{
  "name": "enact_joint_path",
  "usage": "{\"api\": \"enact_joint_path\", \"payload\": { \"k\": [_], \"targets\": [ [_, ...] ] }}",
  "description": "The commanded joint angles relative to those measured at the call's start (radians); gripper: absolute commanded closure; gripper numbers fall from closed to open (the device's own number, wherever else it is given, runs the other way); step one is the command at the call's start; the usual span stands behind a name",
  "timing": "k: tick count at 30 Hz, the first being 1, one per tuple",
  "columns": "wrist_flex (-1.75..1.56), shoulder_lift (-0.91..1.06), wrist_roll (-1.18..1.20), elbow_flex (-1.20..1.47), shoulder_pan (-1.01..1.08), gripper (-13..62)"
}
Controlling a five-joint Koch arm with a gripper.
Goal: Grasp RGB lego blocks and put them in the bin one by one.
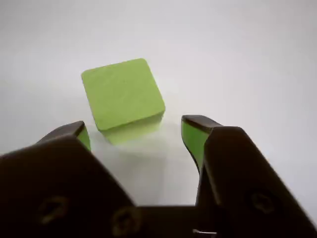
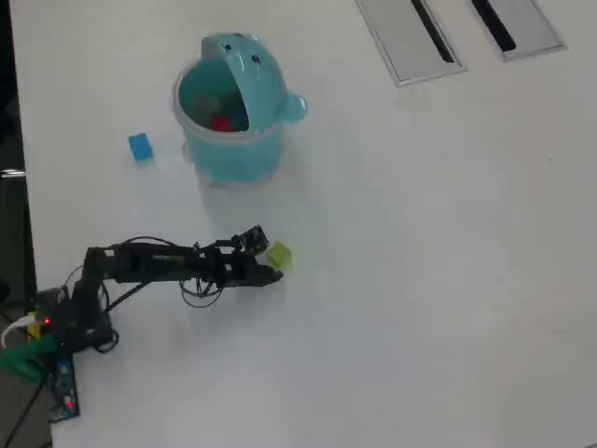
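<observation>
A yellow-green block [image 1: 123, 94] lies on the white table just beyond my gripper [image 1: 133, 130], which is open; the block sits ahead of the fingertips, not between them. From overhead, the gripper [image 2: 266, 263] is right beside the same block [image 2: 279, 255]. The teal bin [image 2: 233, 140] stands farther back with its lid up, and a red block [image 2: 222, 122] lies inside it. A blue block [image 2: 140, 147] rests on the table left of the bin.
Two grey slotted panels [image 2: 415, 37] are set into the table at the top right of the overhead view. The arm's base [image 2: 56, 322] with its wires sits at the lower left, near the table edge.
</observation>
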Motion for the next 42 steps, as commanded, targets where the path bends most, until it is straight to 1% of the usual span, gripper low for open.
{"api": "enact_joint_path", "payload": {
  "k": [1, 18, 21, 25, 28, 30, 36, 42],
  "targets": [
    [-0.057, 0.0, -0.008, -0.118, 0.005, 15.0],
    [-0.178, -0.152, -0.002, -0.215, 0.002, 15.5],
    [-0.195, -0.17, 0.011, -0.229, 0.002, 17.9],
    [-0.229, -0.181, 0.064, -0.225, -0.002, 24.6],
    [-0.252, -0.175, 0.103, -0.213, -0.006, 30.1],
    [-0.276, -0.169, 0.118, -0.206, -0.012, 32.2],
    [-0.304, -0.1, 0.155, -0.156, -0.035, 32.3],
    [-0.301, 0.026, 0.192, -0.115, -0.058, 32.3]
  ]
}}
